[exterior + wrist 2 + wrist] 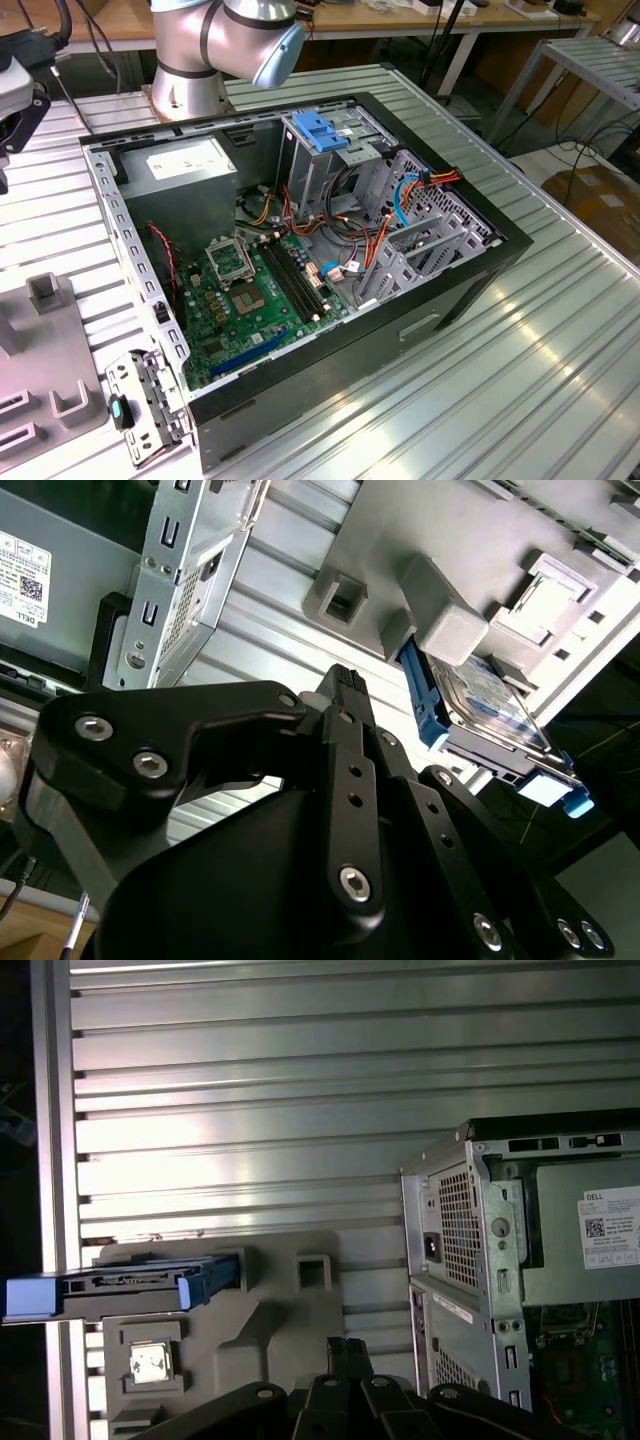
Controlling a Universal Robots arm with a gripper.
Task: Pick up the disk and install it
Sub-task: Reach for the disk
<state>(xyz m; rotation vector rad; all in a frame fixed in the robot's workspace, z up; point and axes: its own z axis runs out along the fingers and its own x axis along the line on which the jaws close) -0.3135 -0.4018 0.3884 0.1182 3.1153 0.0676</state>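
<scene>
Exterior view: an open computer case [455, 285] lies on a ribbed metal counter [540, 380]. The base of the arm [215, 40] stands behind it. A grey moulded holder [40, 345] sits on the counter at the exterior view's left of the case.
Inside the case: a green motherboard [245, 290] covers the floor. A grey power supply [190, 170] fills the corner nearest the arm's base. A pale-blue latch plate [320, 130] sits on top of the drive cage.
Disk: in both wrist views the disk [130, 1282] [490, 708] rests on the holder, outside the case. Its dark-grey body lies between bright blue rails, and one blue end tab juts past the holder's edge.
Disk's seat: the disk is propped on the holder's raised grey blocks rather than lying flat on the counter.
Claw: in both wrist views the black claw [347, 1346] [345, 678] has its fingers drawn together, as far as I can see, with nothing gripped between them.
Disk relative to claw: the two are apart and do not touch. Bare holder surface shows between the claw's tips and the nearer blue rail.
Claw's neighbours: in the first wrist view the claw's tips lie between the disk on one side and the case's perforated rear wall on the other, over the holder.
</scene>
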